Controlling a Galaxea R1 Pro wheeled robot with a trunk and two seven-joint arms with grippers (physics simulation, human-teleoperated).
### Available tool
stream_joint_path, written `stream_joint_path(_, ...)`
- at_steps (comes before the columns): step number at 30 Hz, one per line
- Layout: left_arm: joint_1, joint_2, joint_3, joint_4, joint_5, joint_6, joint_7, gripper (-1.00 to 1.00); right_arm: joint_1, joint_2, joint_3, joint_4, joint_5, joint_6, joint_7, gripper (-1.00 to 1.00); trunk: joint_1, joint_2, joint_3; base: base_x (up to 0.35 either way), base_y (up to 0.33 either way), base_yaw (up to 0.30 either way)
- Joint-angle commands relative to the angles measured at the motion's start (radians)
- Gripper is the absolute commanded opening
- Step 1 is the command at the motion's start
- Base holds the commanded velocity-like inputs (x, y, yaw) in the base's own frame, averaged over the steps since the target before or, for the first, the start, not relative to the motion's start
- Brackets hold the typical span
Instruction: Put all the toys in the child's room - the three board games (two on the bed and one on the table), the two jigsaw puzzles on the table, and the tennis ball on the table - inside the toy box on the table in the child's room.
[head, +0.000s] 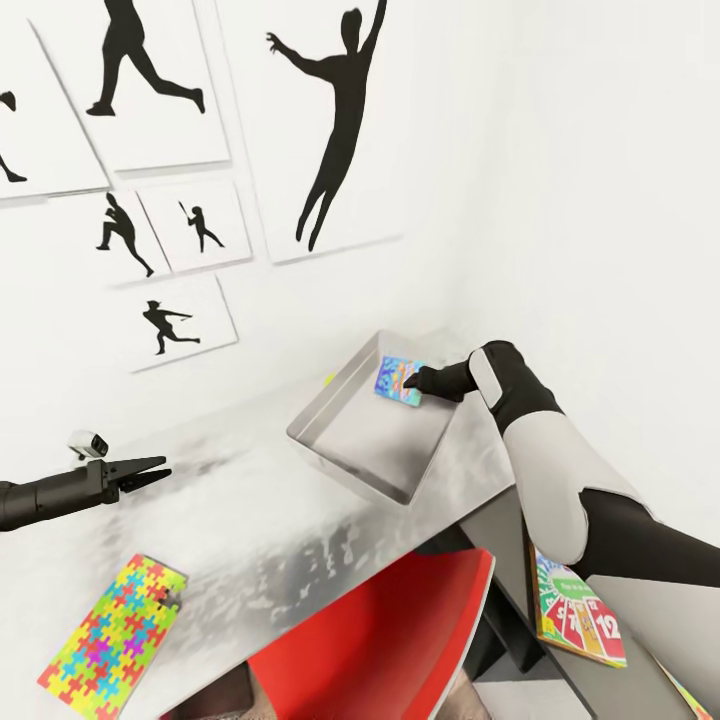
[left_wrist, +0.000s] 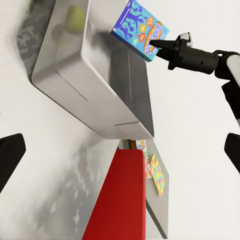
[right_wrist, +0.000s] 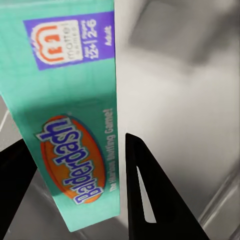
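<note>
Nearest the head camera, a curved glossy red chair back (head: 400, 640) is being seen below the pale grey-white counter (head: 250, 520). 1 flat blue board game box (head: 399, 381) is being gripped by the closed right hand (head: 418, 383) over the shallow light-grey toy box (head: 370, 440), presumably for release inside. The left hand (head: 140, 473) is being held open and empty, clear of the bin. 1 bright jigsaw puzzle rectangle (head: 112, 638) is lying near the counter's front edge, and 1 green-white-red Skip-Bo box (head: 580, 615) is resting on the lower section. The Balderdash title on the box's teal edge (right_wrist: 75, 120) is being revealed by the right wrist view; a yellow-green ball (left_wrist: 75, 19) outside the bin is being shown by the left wrist view.
</note>
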Motion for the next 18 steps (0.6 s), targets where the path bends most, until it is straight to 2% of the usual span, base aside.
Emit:
stream_joint_path(1, -0.001, 0.000, 0.000, 0.000, -0.001, 0.011, -0.004, 1.00, -0.001, 0.001, -0.006, -0.001, -0.005, 0.005, -0.003, -1.00, 0.000, -0.002, -0.003, 0.000, 0.000, 0.000)
stream_joint_path(18, -0.001, 0.001, 0.000, 0.000, -0.001, 0.011, -0.004, 1.00, -0.037, -0.002, -0.006, -0.001, -0.005, 0.004, -0.005, -1.00, 0.000, -0.002, -0.032, 0.000, 0.000, 0.000)
